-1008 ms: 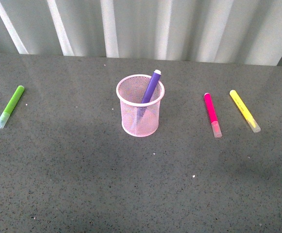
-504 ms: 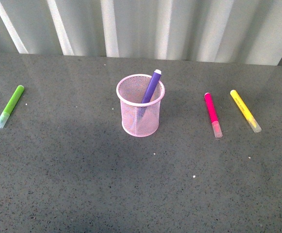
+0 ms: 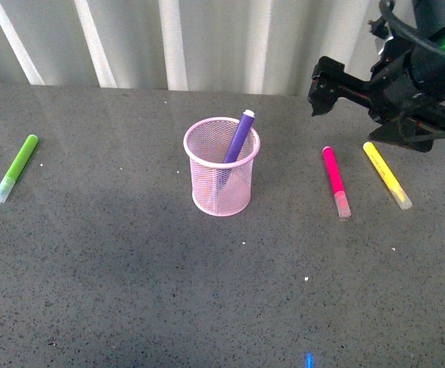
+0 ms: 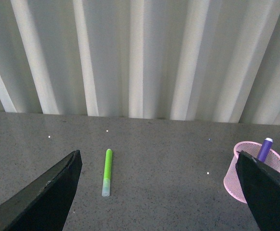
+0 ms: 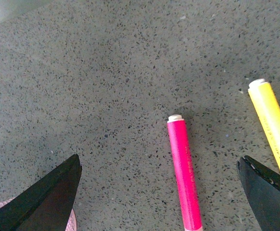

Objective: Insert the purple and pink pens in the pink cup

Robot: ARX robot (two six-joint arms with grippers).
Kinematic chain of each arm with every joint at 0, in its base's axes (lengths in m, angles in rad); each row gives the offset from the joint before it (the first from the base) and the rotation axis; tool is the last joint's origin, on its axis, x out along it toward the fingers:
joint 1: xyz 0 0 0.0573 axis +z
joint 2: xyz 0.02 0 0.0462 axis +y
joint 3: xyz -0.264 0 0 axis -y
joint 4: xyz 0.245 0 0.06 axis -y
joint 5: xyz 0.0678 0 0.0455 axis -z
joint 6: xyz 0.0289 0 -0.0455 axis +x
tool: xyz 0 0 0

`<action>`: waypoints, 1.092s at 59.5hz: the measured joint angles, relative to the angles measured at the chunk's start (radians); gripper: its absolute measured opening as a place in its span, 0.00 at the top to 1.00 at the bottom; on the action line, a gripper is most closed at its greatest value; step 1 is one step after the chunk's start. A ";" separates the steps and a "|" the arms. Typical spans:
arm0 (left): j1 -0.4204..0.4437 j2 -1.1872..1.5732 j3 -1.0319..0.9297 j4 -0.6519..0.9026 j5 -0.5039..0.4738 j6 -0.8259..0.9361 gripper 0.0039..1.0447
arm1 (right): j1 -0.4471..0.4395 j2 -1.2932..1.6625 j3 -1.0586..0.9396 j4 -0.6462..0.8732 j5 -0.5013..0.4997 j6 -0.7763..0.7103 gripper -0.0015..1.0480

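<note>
- Pink pen (image 3: pixel 335 181) lies flat on the counter (image 3: pixel 130 268), well to the right of the cup (image 3: pixel 207 188). Its clear cap points toward the robot, and the yellow marker (image 3: pixel 385 174) is near on its far side.
- Purple pen (image 3: pixel 237 138) is already in the cup, leaning with its top over the far rim, so only the pink one is left.
- Right claw (image 5: pixel 159 161) hangs above the pink pen's uncapped end, spread wide and empty.
- Left claw (image 4: pixel 157 154) is also spread and empty, out toward the green marker (image 3: pixel 17 167).
- The step in hand looks like the reach for the pink pen.
  - Centre the right claw over the coloured barrel, with the jaws across the pen's width.
  - Come straight down so the outer finger lands in the gap short of the yellow marker.
  - Grip near the middle, so the pen tips upright easily.
  - Drop it into the open side of the cup, clear of the purple pen.
- In the right wrist view the pink pen's cap end and most of the yellow marker are cut off.
- From the front, the right claw's tips merge with the dark arm, and the left arm is out of frame.
- The purple pen's lower half shows only dimly through the mesh.
</note>
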 joint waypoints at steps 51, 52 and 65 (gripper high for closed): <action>0.000 0.000 0.000 0.000 0.000 0.000 0.06 | 0.023 0.246 0.288 -0.231 0.051 -0.087 0.07; 0.000 0.000 0.000 0.000 0.000 0.000 0.06 | 0.023 0.251 0.292 -0.232 0.051 -0.087 0.07; 0.000 0.000 0.000 0.000 0.000 0.000 0.06 | 0.023 0.279 0.331 -0.254 0.052 -0.090 0.07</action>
